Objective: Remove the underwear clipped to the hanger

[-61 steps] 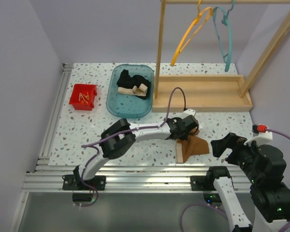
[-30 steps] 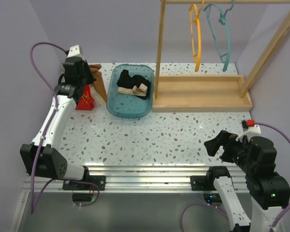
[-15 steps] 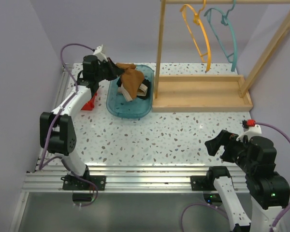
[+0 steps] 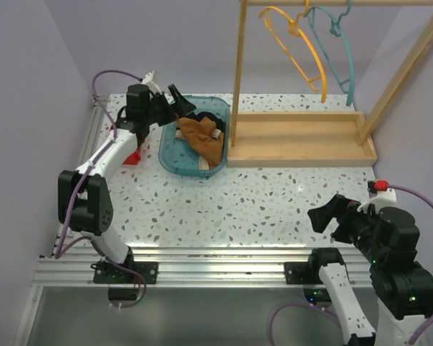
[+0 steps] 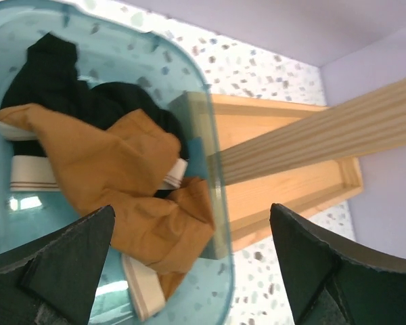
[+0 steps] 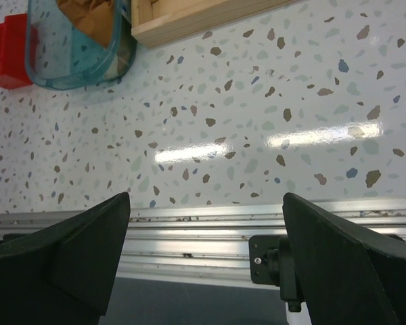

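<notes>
Right gripper (image 4: 329,216) parked at the near edge, high over the table (image 4: 238,202). Jaws spread wide, nothing between them.

Mid-table bare of cloth. Both pieces of underwear sit in the teal bin (image 4: 169,155), far left of centre, just beside the rack (image 4: 296,137) post.

Left gripper (image 4: 175,102) hangs over the bin's far-left rim, jaws fully apart, holding nothing. The brown piece (image 5: 122,176) lies directly below its fingers, not touching them.

Brown piece: plain rust colour, crumpled, folded over itself, on top of the pile, reaching the bin's rack-side rim. Black piece (image 5: 51,74) is underneath, mostly at the bin's far end, with its beige waistband (image 5: 30,172) poking out at the sides.

Handling, my read:
- both light, limp, no stiffness, so they drape and bunch however they're lifted
- not slippery, not fragile; a pinch holds fine
- best hold is a raised fold on the brown, or the waistband on the black, since it's thicker
- a grab from above likely catches both layers

Red box (image 4: 133,153) sits left of the bin. Orange hanger (image 4: 303,61) and teal hanger (image 4: 343,58) hang bare on the rail at the back. Task looks done to me.
</notes>
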Controlling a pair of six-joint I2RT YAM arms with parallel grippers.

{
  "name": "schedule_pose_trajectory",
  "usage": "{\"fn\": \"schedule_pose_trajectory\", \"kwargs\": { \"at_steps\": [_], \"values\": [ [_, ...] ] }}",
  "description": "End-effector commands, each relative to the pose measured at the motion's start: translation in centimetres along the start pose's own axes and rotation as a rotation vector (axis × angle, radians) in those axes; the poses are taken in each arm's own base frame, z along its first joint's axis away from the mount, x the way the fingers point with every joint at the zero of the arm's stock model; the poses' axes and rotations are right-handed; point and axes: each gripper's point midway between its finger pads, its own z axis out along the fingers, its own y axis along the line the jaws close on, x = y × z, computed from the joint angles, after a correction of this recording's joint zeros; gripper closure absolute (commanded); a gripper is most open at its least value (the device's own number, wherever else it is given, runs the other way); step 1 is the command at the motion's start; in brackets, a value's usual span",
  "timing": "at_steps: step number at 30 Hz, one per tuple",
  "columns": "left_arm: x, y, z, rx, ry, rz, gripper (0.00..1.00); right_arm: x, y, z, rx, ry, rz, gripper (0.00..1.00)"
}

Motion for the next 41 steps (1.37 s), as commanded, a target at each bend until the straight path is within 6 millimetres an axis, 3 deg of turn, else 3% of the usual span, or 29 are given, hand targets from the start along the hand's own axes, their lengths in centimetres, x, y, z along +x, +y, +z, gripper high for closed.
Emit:
{"fn": "schedule_pose_trajectory", "kwargs": {
  "at_steps": [1, 4, 5, 6, 7, 9, 13, 17, 23, 29, 41],
  "values": [
    [-4.9, -8.8, -6.0, 0.252, -0.086, 0.034, 0.00, 0.3, 1.7, -1.4, -0.087, 0.008, 0.031, 0.02],
    [-4.7, -11.7, -10.2, 0.360, -0.078, -0.079, 0.00, -1.3, 3.8, -1.9, -0.187, -0.047, 0.027, 0.02],
    [-5.1, -13.6, -13.0, 0.426, -0.111, -0.132, 0.00, -2.1, 4.3, -2.2, -0.208, -0.072, 0.024, 0.02],
    [-2.9, -12.4, -13.1, 0.430, -0.089, -0.190, 0.00, -2.5, 4.8, -2.3, -0.230, -0.077, 0.022, 0.02],
    [-3.6, -14.2, -14.9, 0.540, -0.150, -0.168, 0.00, -2.7, 5.7, -2.6, -0.275, -0.076, 0.017, 0.02],
    [-3.0, -14.5, -17.2, 0.592, -0.156, -0.237, 0.00, -4.0, 6.9, -3.2, -0.322, -0.103, 0.005, 0.02],
    [-3.2, -16.5, -19.8, 0.649, -0.139, -0.155, 0.00, -6.1, 8.8, -4.7, -0.395, -0.150, -0.002, 0.02],
    [-3.6, -19.3, -23.7, 0.741, -0.163, -0.079, 0.00, -8.6, 12.2, -7.2, -0.564, -0.226, -0.007, 0.02],
    [-2.5, -21.1, -28.3, 0.800, -0.191, 0.004, 0.00, -10.8, 14.7, -8.4, -0.694, -0.267, 0.065, 0.02],
    [-0.5, -21.9, -31.3, 0.835, -0.166, 0.122, 0.00, -11.7, 16.0, -8.2, -0.762, -0.244, 0.101, 0.02],
    [0.2, -22.6, -33.1, 0.818, -0.138, 0.251, 0.00, -13.4, 15.9, -8.1, -0.738, -0.296, 0.155, 0.02]
  ]
}}
